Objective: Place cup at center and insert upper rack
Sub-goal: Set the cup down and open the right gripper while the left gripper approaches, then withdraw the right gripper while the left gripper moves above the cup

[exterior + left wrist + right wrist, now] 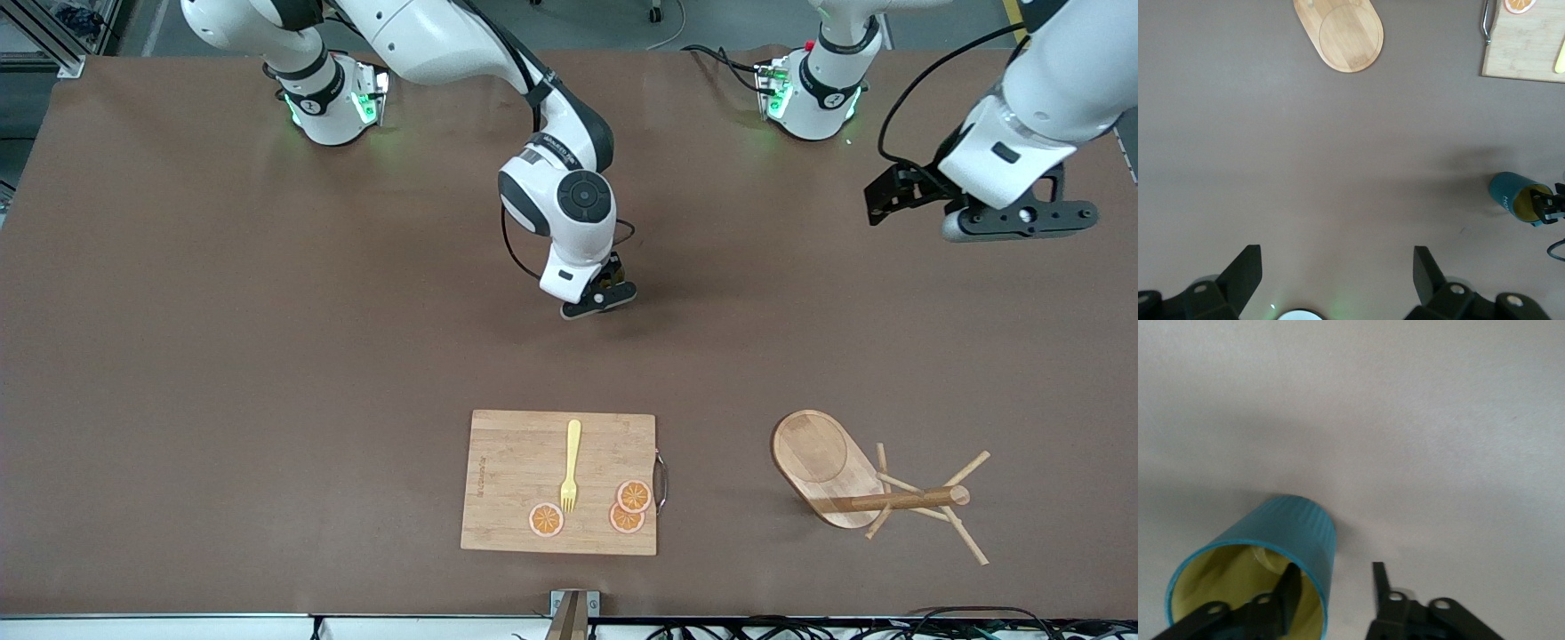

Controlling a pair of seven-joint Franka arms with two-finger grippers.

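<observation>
The teal cup with a yellow inside stands upright on the table, mouth up. My right gripper is open. One finger is inside the cup's mouth and the other is outside, apart from the wall. In the front view the right gripper is low over the table's middle and hides the cup. The cup also shows in the left wrist view. The wooden mug tree stands upright toward the left arm's end, near the front camera. My left gripper is open and empty, high over the left arm's end.
A wooden cutting board lies near the front camera's edge, beside the mug tree. It holds a yellow fork and three orange slices. The mug tree's oval base and the board's corner show in the left wrist view.
</observation>
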